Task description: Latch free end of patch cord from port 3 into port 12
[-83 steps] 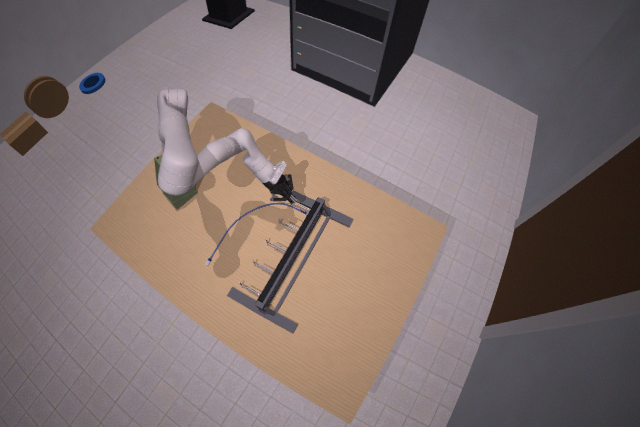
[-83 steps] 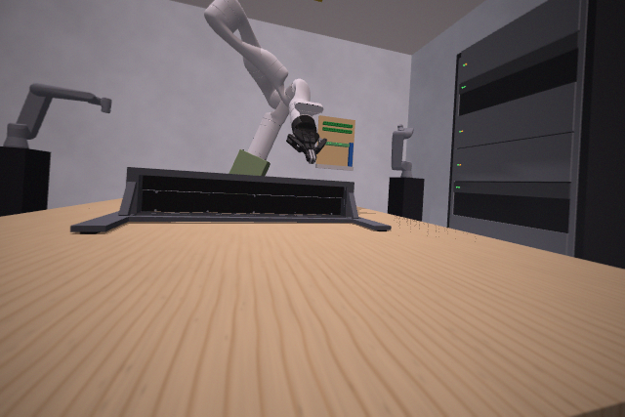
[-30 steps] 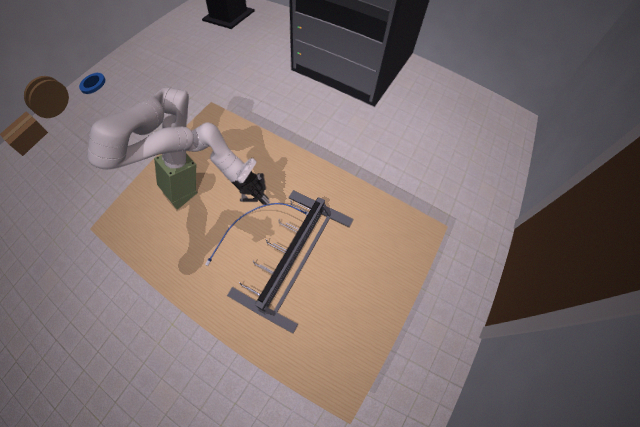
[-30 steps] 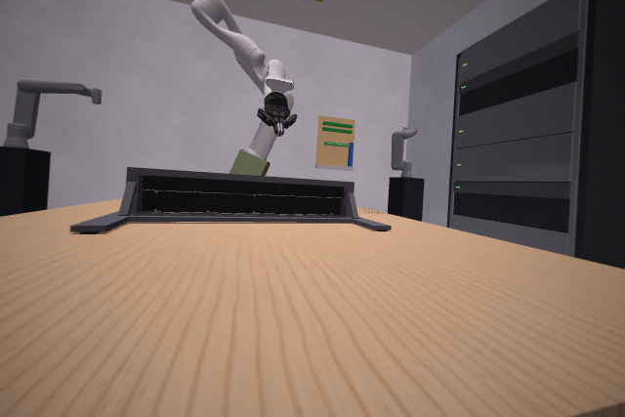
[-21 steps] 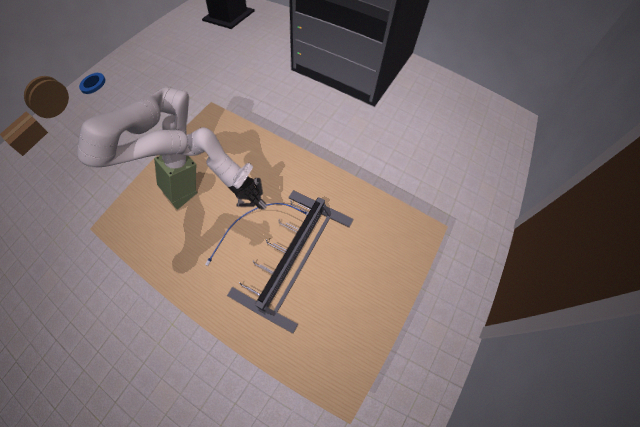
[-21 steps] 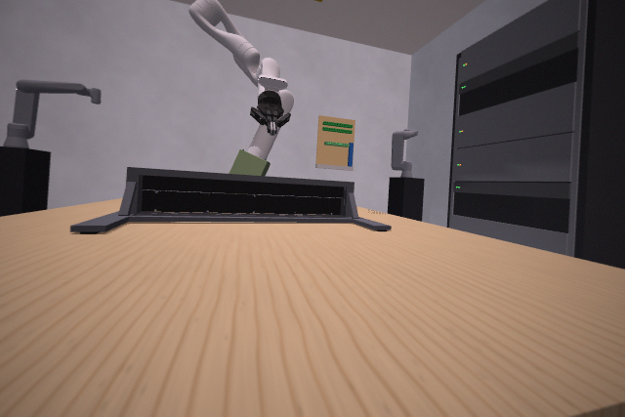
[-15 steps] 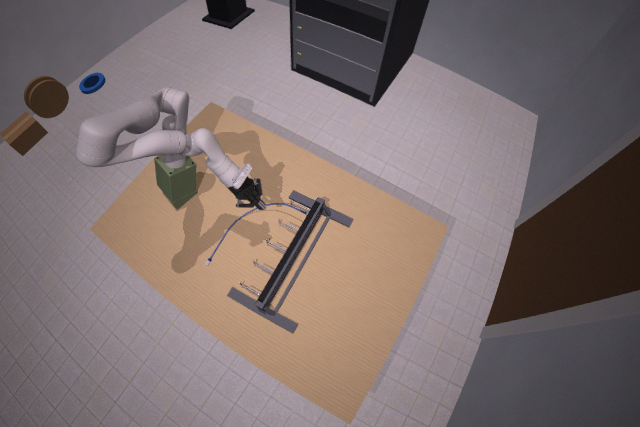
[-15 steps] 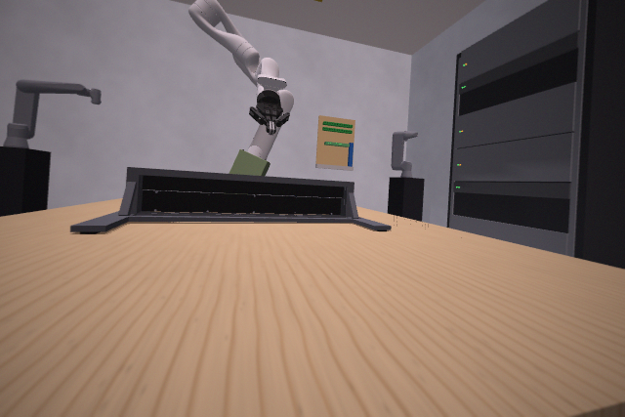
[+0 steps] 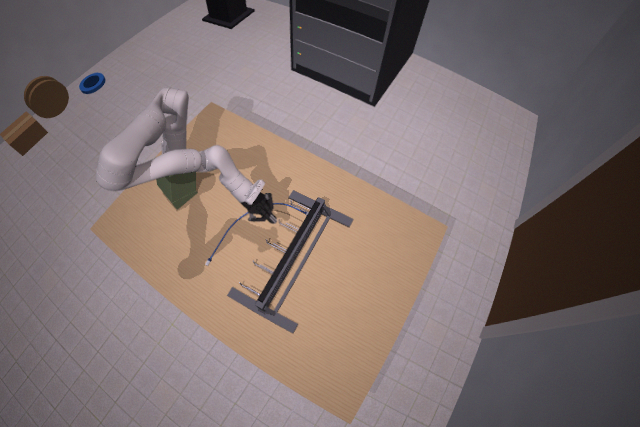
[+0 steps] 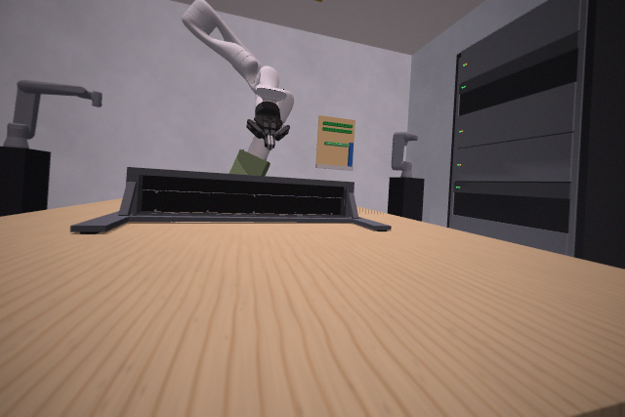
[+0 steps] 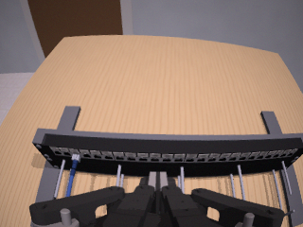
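The dark patch panel rack (image 9: 294, 259) stands on the wooden table; it also shows in the exterior view (image 10: 236, 196) and in the wrist view (image 11: 170, 151). The blue patch cord (image 9: 232, 228) runs from a port near the rack's far end in a curve across the table; in the wrist view it shows (image 11: 72, 173) at the panel's left. Its free plug (image 9: 208, 260) lies on the table, well away from the rack. My gripper (image 9: 262, 216) (image 10: 270, 142) hangs above the cord, in front of the rack; it is shut and empty, with the fingertips together (image 11: 158, 184).
Several thin grey metal rods (image 9: 268, 244) stick out of the rack toward me. My green base block (image 9: 178, 187) sits at the table's back edge. A tall black server cabinet (image 9: 356, 14) stands on the floor beyond the table.
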Controlling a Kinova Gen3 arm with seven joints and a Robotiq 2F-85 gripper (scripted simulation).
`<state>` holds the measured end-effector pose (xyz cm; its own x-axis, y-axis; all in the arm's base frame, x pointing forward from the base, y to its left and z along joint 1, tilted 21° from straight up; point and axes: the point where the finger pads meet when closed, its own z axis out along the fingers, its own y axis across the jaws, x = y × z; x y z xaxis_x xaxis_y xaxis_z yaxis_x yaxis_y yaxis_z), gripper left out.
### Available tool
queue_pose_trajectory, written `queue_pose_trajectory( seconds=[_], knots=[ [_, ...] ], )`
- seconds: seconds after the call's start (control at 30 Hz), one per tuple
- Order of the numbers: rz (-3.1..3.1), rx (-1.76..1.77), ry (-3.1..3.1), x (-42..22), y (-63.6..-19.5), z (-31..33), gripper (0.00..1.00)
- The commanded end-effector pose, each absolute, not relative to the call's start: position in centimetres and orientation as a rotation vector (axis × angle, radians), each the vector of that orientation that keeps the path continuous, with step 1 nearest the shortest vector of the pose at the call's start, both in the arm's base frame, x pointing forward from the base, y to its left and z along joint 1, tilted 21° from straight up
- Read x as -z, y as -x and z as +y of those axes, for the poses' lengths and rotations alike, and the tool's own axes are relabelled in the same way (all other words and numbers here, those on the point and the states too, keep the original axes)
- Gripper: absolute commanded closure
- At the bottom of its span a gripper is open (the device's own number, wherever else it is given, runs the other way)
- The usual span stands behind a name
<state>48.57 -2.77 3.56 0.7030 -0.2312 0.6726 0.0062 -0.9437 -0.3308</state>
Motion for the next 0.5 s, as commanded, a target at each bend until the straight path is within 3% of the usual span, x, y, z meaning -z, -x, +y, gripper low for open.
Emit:
queue_pose_trajectory(
  seconds=[0.0, 0.47],
  knots=[
    [0.162, 1.088, 2.592, -2.3, -50.1, -1.4, 1.0],
    [0.16, 1.09, 2.592, 0.9, -53.7, -0.2, 1.0]
  ],
)
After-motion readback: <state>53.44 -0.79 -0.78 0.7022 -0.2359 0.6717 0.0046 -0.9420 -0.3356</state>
